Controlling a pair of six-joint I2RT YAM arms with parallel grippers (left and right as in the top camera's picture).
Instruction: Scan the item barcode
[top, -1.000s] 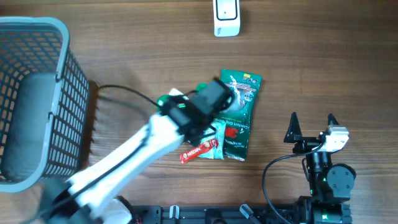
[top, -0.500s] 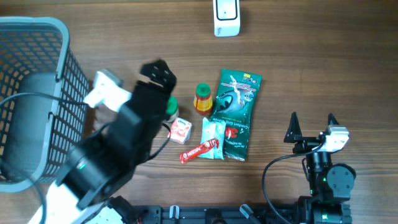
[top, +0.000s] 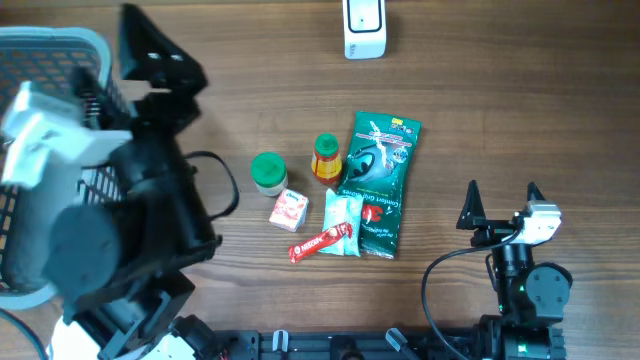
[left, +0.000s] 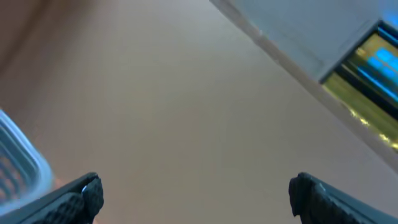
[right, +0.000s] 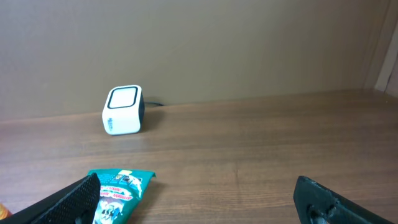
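Stage of task: early, by my judgement. No item is held and none lies in front of the scanner, so no scan shows as done.
Items: a loose cluster at mid-table. It holds a green pouch, a green-lidded jar, a small yellow bottle, a red-and-white box, a pale sachet and a red stick pack. All lie on the table, well apart from both grippers.
Scanner position: at the far edge, beyond the pouch and clear of it.
Left arm pose: raised high toward the overhead camera, over the basket at the table's left side. Its wrist camera looks at the wall, not the table.
Left gripper: fingers spread wide, nothing between them.
View caveat: the left wrist picture is blurred. The pale corner at its lower left is probably the basket rim.
Right arm pose: folded at the near right edge. It is level and aimed across the table toward the scanner.
Right gripper: fingers released and wide apart, empty.
Outstanding: choose one item, grasp it, carry it to the scanner and turn its barcode to the scanner face.
Which item is meant: cannot tell.
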